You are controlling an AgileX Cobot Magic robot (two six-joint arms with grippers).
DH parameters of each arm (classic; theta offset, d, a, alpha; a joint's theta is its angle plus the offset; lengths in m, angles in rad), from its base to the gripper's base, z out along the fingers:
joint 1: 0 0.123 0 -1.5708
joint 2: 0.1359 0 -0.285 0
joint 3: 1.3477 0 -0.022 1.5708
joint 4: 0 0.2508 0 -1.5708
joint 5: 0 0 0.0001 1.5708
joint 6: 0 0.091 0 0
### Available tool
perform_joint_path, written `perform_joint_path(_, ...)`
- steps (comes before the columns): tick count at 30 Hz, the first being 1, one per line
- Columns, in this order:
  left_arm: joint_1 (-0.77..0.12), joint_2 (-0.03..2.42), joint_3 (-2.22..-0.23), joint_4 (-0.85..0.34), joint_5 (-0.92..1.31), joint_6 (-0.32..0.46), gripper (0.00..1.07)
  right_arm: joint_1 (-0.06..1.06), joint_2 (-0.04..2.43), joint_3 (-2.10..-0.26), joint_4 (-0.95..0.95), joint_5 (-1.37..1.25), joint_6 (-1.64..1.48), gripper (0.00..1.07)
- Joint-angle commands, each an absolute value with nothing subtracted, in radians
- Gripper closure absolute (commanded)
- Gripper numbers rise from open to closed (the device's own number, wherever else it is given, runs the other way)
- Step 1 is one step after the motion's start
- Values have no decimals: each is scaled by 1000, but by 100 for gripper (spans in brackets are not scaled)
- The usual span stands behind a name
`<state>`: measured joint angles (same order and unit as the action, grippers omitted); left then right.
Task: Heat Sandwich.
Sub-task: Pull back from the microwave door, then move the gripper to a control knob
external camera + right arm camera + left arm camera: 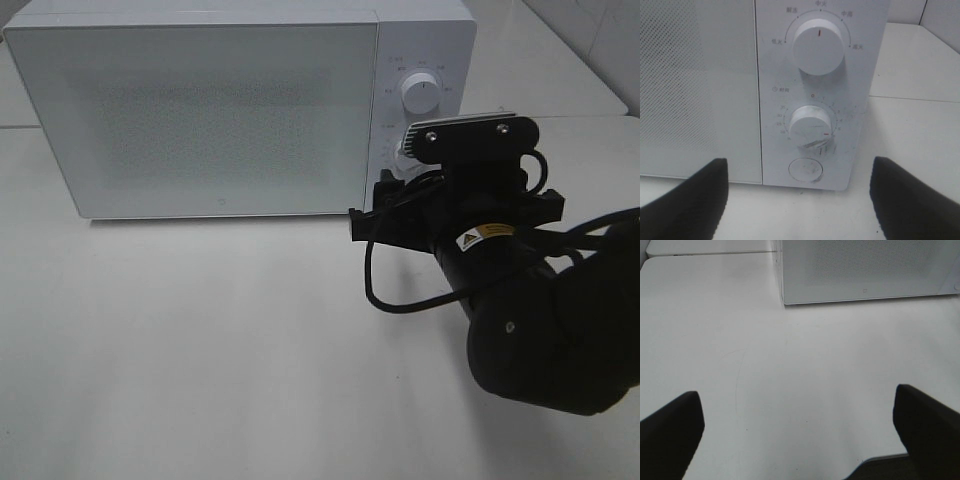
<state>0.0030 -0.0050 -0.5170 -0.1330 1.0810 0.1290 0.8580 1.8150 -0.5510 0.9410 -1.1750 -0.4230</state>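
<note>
The sandwich and its pink plate are out of view in every frame. The white microwave (210,110) stands at the back of the table with its door shut; it also shows in the left wrist view (865,270). My right gripper (800,167) is open and empty, close in front of the control panel, level with the lower timer knob (810,126) and the round button (805,170). The timer knob's red mark points to the lower right. My right arm (490,260) hides the lower panel in the high view. My left gripper (797,392) is open and empty above bare table.
The upper power knob (818,46) has its red mark pointing straight up; it also shows in the high view (419,97). The white table (200,350) spreads out in front of the microwave. A seam to a second table (910,97) runs on the right.
</note>
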Motion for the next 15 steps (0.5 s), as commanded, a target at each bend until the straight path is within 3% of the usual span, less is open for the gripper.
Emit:
perform_joint_path(1, 8, -29, -517, -141, 1072, 127, 10, 832, 1842, -586, 925, -1176, -403, 31)
perform_joint_path(15, 8, -29, -517, -141, 1072, 127, 10, 707, 1945, -694, 813, -1149, -349, 31)
